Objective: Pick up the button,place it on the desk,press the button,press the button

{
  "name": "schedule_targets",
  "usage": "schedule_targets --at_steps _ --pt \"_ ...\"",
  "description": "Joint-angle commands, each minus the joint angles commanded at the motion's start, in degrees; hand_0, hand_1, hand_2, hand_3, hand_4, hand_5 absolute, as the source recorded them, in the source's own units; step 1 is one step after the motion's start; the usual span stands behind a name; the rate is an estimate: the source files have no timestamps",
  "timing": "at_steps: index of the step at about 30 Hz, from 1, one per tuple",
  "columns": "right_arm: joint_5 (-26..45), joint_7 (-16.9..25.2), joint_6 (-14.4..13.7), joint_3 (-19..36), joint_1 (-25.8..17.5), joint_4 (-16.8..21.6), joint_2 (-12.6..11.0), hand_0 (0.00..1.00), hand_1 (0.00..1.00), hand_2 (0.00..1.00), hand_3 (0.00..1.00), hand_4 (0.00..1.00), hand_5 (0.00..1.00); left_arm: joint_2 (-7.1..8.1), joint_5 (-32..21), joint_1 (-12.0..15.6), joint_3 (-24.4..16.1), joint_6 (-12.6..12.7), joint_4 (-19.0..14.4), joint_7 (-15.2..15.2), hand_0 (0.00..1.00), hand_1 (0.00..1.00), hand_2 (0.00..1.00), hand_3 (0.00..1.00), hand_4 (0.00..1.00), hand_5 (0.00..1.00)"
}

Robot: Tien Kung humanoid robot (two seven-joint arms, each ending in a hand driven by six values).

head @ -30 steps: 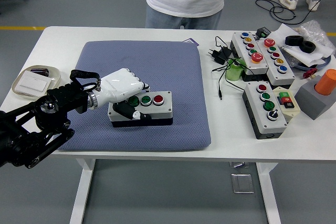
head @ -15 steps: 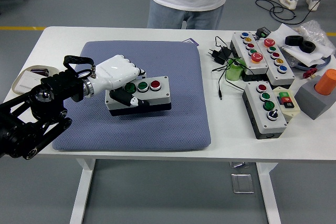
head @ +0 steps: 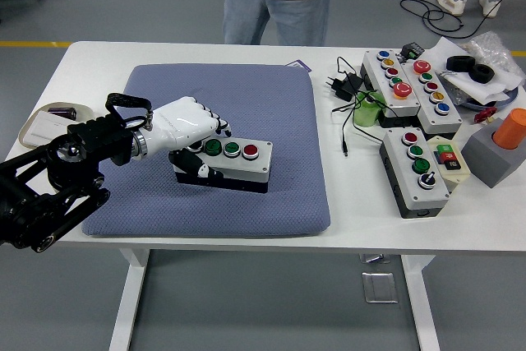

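One hand working: my left hand (head: 187, 125) has just released the button box (head: 233, 164). It sits tilted on the blue pad (head: 271, 104).

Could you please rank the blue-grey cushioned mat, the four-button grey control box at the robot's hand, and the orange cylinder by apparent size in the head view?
1. Blue-grey cushioned mat, clearly the largest.
2. Four-button grey control box, just released by the left hand.
3. Orange cylinder, the smallest, though the picture's right edge may crop it slightly.
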Motion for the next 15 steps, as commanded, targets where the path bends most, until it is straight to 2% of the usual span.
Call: schedule_targets --at_steps 3,4,5,9,10,15 --pt "0.2 0.1 0.0 -0.2 -0.1 0.0 0.0 0.694 0.651 0.682 0.601 0.320 0.087 -0.03 0.0 0.3 -0.9 0.0 -0.4 0.1 0.504 0.686 0.746 0.755 0.954 0.338" --pt "-0.1 0.0 0.0 -0.2 -0.1 0.0 0.0 0.690 0.651 0.681 0.602 0.319 0.088 -0.07 0.0 0.6 -1.8 -0.4 -0.9 0.3 0.576 0.745 0.824 0.846 0.988 0.380" --pt "-0.2 0.0 0.0 -0.2 -0.2 0.0 0.0 0.690 0.651 0.681 0.602 0.319 0.088 -0.09 0.0 0.7 -2.1 -0.5 -1.1 0.3 0.576 0.745 0.824 0.846 0.988 0.380" --pt "1.3 0.5 0.0 -1.2 -0.2 0.0 0.0 0.690 0.651 0.681 0.602 0.319 0.088 0.12 0.0 2.4 -8.1 -1.7 -5.9 1.0 0.576 0.745 0.824 0.846 0.988 0.380" --pt "1.1 0.7 0.1 -1.2 0.1 0.0 -0.1 0.689 0.648 0.677 0.601 0.319 0.088 0.27 0.0 2.5 -9.9 -1.9 -7.4 1.1 0.674 0.817 0.893 0.906 0.998 0.409" --pt "1.5 0.7 0.0 -2.8 0.4 0.0 -0.5 0.689 0.648 0.677 0.601 0.319 0.088 1.11 0.0 4.2 -16.2 -4.1 -14.0 1.7 0.674 0.817 0.893 0.906 0.998 0.409"
